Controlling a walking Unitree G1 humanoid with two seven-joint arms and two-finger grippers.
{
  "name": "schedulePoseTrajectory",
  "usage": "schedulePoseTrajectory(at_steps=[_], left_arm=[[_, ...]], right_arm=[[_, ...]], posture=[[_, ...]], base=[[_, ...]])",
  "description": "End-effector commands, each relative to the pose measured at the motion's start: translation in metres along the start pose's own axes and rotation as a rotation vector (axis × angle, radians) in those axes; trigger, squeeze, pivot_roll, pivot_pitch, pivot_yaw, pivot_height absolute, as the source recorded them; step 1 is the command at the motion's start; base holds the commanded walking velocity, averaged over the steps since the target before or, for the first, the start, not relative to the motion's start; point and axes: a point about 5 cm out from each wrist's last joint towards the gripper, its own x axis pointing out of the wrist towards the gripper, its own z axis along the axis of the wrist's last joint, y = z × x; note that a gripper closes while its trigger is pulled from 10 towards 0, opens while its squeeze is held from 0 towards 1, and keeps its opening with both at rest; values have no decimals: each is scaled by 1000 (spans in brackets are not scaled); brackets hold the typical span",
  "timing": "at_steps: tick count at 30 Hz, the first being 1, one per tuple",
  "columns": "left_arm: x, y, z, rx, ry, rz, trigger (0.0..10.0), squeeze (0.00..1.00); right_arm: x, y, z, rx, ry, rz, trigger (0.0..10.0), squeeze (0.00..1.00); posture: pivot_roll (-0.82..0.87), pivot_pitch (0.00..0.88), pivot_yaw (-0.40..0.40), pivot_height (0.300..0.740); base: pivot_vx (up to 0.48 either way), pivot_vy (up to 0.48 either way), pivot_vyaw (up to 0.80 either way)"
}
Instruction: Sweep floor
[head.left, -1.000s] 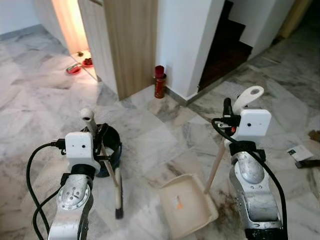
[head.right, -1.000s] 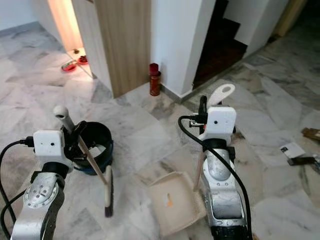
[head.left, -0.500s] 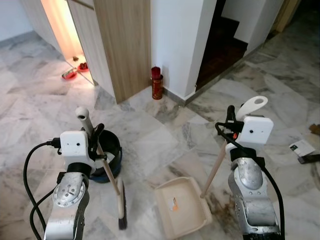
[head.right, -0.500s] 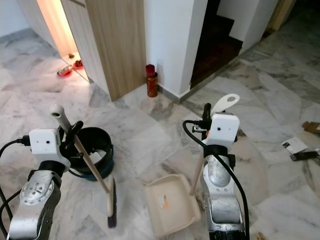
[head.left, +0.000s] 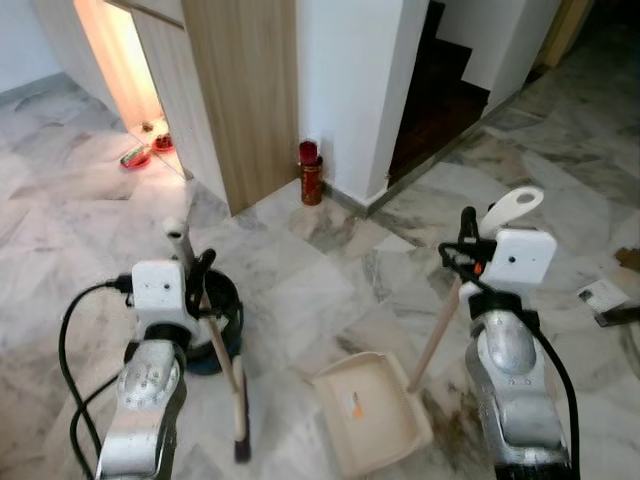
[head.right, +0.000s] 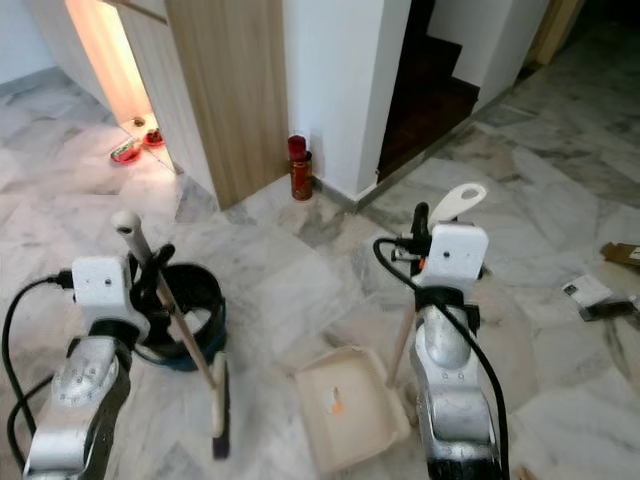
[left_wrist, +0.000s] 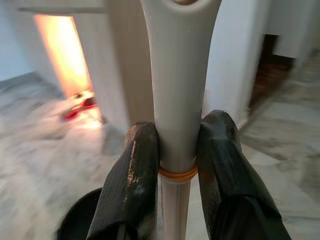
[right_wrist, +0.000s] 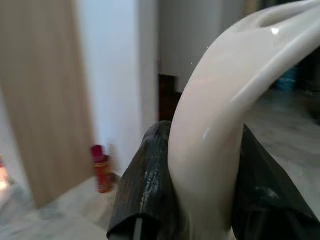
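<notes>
My left gripper (left_wrist: 177, 150) is shut on the cream handle of a small broom (head.left: 213, 340). The broom's stick slants down to its dark bristle head (head.left: 240, 425) on the marble floor. My right gripper (right_wrist: 200, 165) is shut on the curved cream grip of the dustpan handle (head.left: 512, 204). That wooden stick runs down to the cream dustpan (head.left: 372, 410), which lies flat on the floor between my arms. A small orange speck sits inside the pan. Dark veining marks the tile by my right arm.
A black bucket (head.left: 215, 320) stands just behind the broom. A red can (head.left: 310, 173) stands against the white wall corner. A wooden door panel (head.left: 240, 90) and a dark stairway (head.left: 440, 70) lie ahead. Red bowls (head.left: 140, 155) sit far left; papers (head.left: 600, 295) lie far right.
The view has shifted a little as I move. Both grippers keep their hold; the broom and dustpan stay in about the same places before me.
</notes>
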Motion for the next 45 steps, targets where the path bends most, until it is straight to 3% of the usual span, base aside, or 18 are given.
schedulePoseTrajectory(at_steps=[1,6,10,15,22,30,42,45], left_arm=[[1,2,4,11,-33,6,10000,0],[4,8,10,1,-54,37,10000,0],[2,5,10,1,-59,30,10000,0],[3,-6,5,-12,-43,-23,10000,0],[5,-17,6,-22,-51,-55,10000,0],[3,-5,1,-17,-40,-19,10000,0],[3,-5,-1,-34,-37,-24,10000,0],[-1,4,-8,-8,-22,9,10000,0]], right_arm=[[5,7,11,35,-40,13,10000,0],[7,26,14,70,-45,66,10000,0],[4,27,13,72,-46,78,10000,0],[4,12,11,49,-44,32,10000,0],[2,3,9,37,-45,8,10000,0],[2,6,8,43,-42,20,10000,0],[1,5,5,37,-37,23,10000,0],[-6,0,-2,-37,-33,28,10000,0]], posture=[[-69,36,-9,740],[-56,27,-13,740],[-64,7,-3,740],[-95,0,9,740],[-93,0,8,740],[-82,0,2,740],[-85,0,-1,740],[-85,0,-4,740]], base=[[0,0,-800],[0,0,-800],[0,0,-800],[0,0,-800],[0,0,-800],[0,0,-800],[0,0,-800],[0,0,-800]])
